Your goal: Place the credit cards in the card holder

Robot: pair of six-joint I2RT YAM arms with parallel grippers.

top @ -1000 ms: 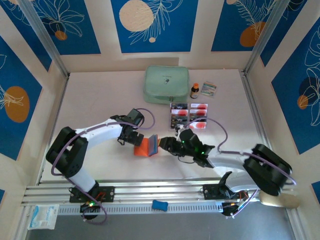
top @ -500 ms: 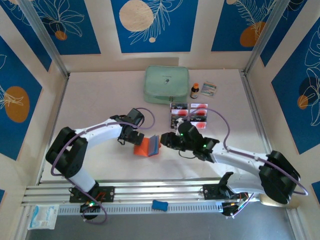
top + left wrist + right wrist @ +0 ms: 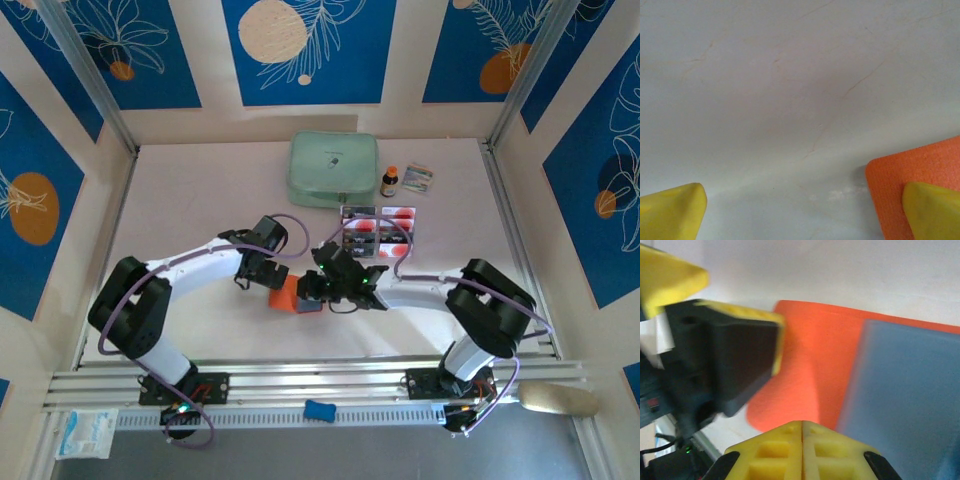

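The holder (image 3: 285, 296) sits open on the white table (image 3: 200, 200), near the middle, between the two grippers. It is orange on the outside. In the right wrist view the holder (image 3: 810, 360) shows a grey-blue inside.

The left gripper (image 3: 268, 283) is at the holder's left side. In the left wrist view the left gripper (image 3: 800, 215) has its yellow fingers (image 3: 672, 210) spread as wide as they go. It holds nothing. One finger is over a corner of the holder (image 3: 910, 172); whether it touches, the pictures do not tell.

The right gripper (image 3: 310, 289) is over the holder's right side. In its own view the right gripper (image 3: 802, 430) has its two fingers pressed tight together. Nothing can be seen between them.

The cards (image 3: 378, 230) lie side by side in rows, a bit farther back and to the right, just behind the right arm. Some are dark and some are pale with a red dot.

Near the back wall are a green case (image 3: 333, 170), a little bottle (image 3: 389, 181) and a small packet (image 3: 418, 178).
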